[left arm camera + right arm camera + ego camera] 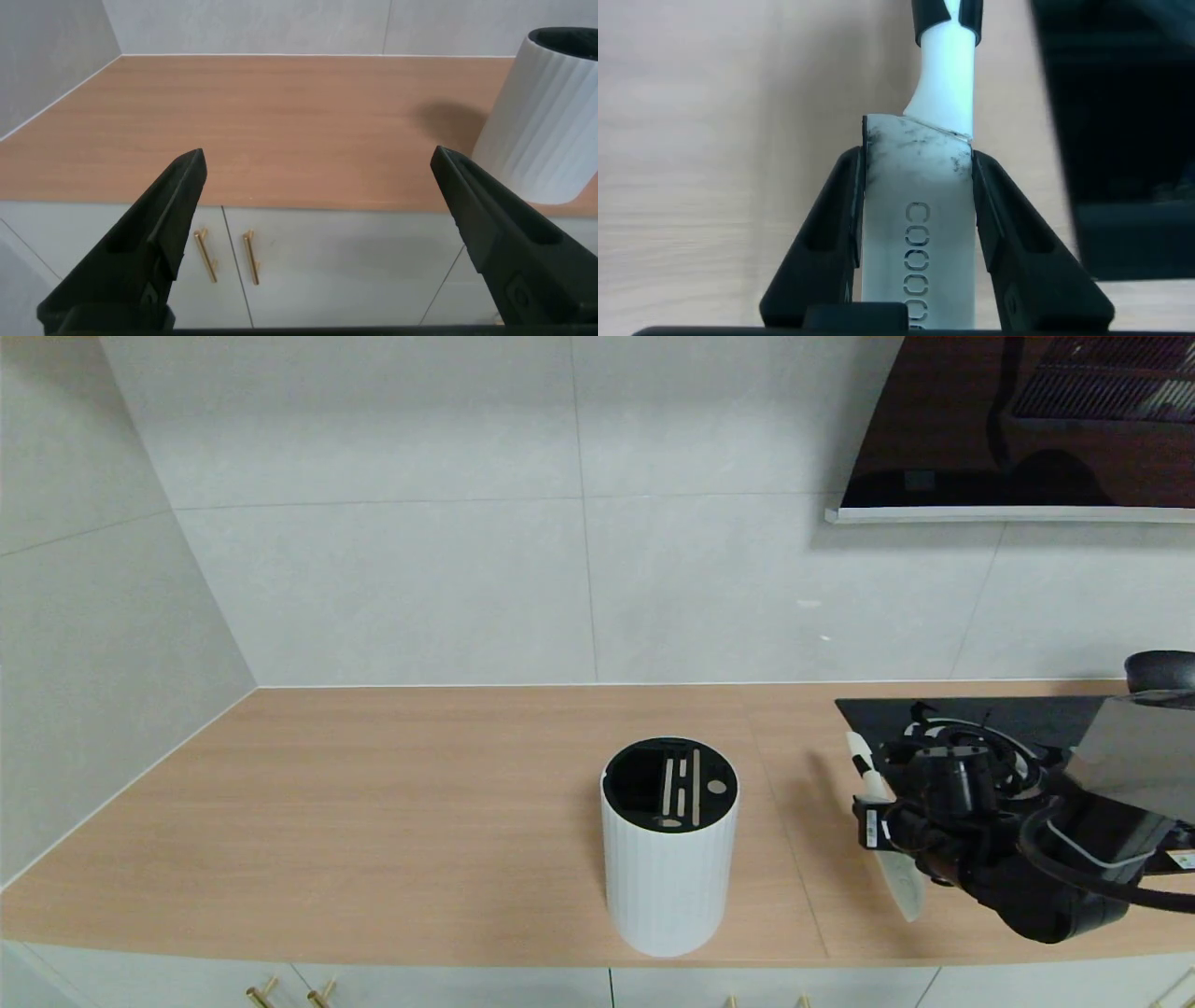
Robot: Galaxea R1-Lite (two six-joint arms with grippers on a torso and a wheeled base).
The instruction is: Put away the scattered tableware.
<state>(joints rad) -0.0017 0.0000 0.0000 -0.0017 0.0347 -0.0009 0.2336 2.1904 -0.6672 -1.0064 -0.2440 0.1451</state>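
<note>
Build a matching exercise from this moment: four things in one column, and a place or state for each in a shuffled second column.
Column one
1. white holder
2. knife
3. left claw
4. cooktop

Column two
A. black, set into the counter on the robot's right
B. open, nothing between its fingers
C. upright on the counter, with a slotted black top
D. gripped by the blade in the right claw

Pairs: 1-C, 2-D, 3-B, 4-A
</note>
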